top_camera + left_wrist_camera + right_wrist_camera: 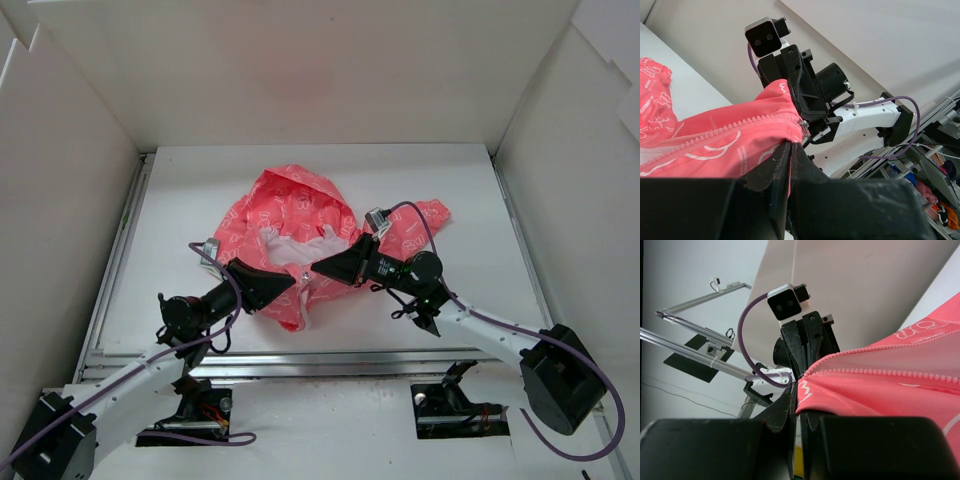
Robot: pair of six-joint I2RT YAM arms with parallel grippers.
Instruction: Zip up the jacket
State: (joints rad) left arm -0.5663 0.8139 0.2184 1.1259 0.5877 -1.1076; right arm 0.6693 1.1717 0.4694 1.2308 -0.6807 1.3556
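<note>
The coral-pink jacket [290,225] with white print lies crumpled at the middle of the table, its white lining showing at the open front. My left gripper [291,284] is shut on the jacket's lower front edge, with pink fabric pinched between its fingers [782,157]. My right gripper [318,268] faces it from the right, almost tip to tip, and is shut on the neighbouring edge [812,392]. A row of zip teeth [725,131] runs toward a small metal slider [804,125] right at the pinch. The zip teeth [880,372] also show in the right wrist view.
White walls [70,200] box in the table on the left, back and right. An aluminium rail [330,358] runs along the near edge in front of the arm bases. A jacket sleeve [425,222] lies behind the right arm, and purple cables loop over both wrists.
</note>
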